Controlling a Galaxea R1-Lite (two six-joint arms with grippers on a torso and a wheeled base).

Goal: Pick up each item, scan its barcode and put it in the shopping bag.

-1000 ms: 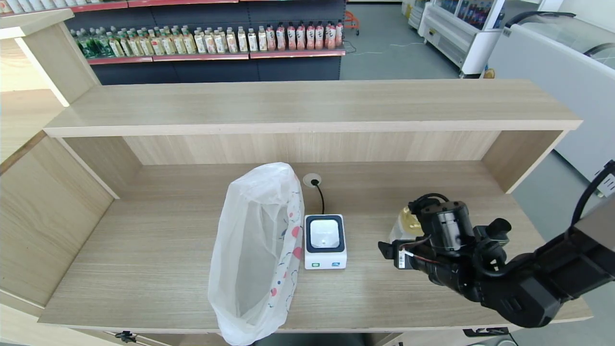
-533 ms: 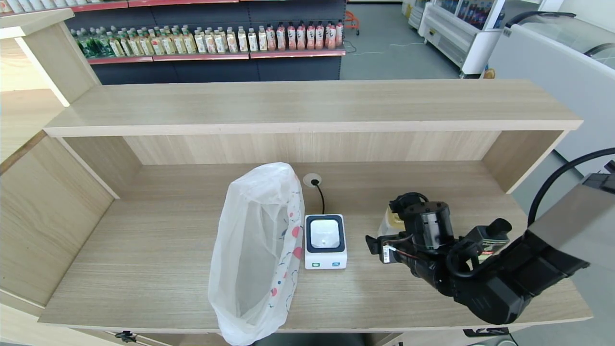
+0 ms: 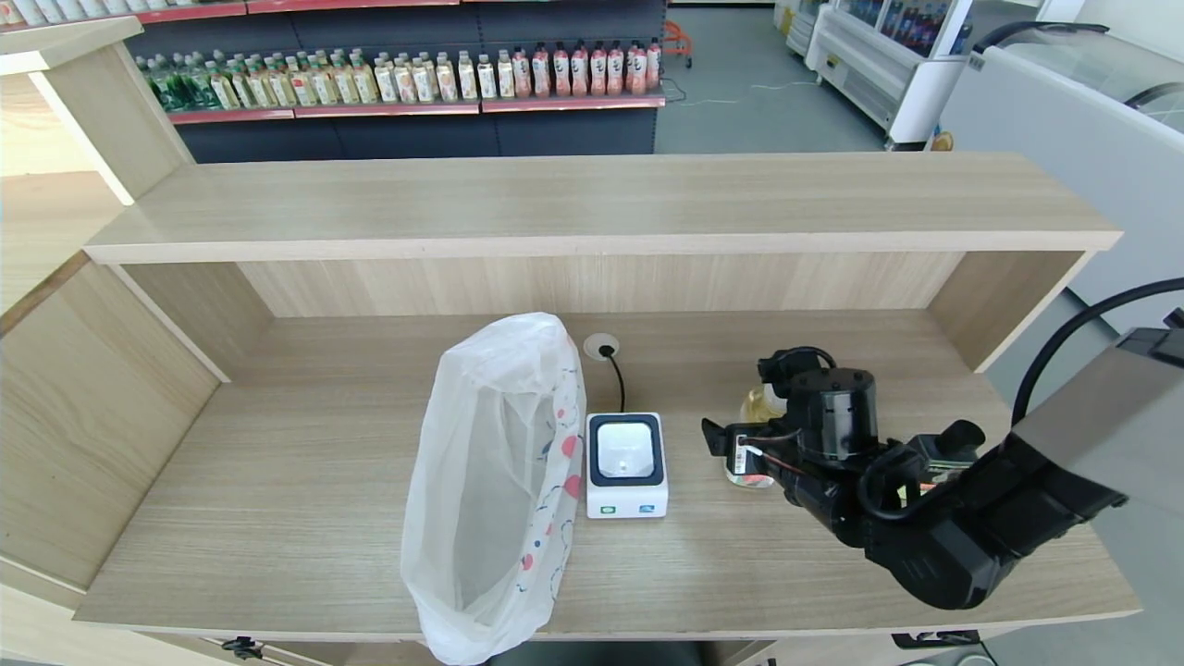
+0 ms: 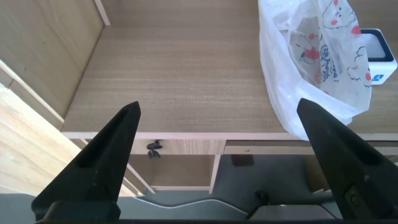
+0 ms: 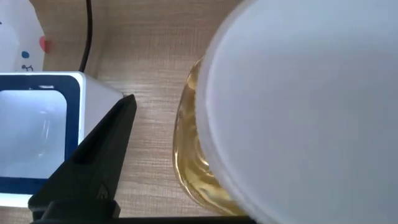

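Observation:
A clear bottle of yellowish liquid [image 3: 757, 407] with a white cap [image 5: 298, 106] is upright just right of the white scanner [image 3: 626, 462]. My right gripper [image 3: 749, 446] is open around it from above. One dark finger [image 5: 93, 168] shows beside the bottle, and the cap hides the other. The bottle's base [image 3: 747, 478] is on the counter. The white shopping bag [image 3: 499, 481] stands open left of the scanner. My left gripper [image 4: 217, 162] hangs open above the counter's front edge, left of the bag [image 4: 311, 56], holding nothing.
The scanner's black cable [image 3: 615, 375] runs back to a grommet hole [image 3: 601, 347]. The wooden counter [image 3: 305, 481] has a raised back shelf [image 3: 592, 199] and side walls. Shop shelves with drinks and freezers stand beyond.
My right arm has moved leftward toward the scanner. The bag and scanner have not moved.

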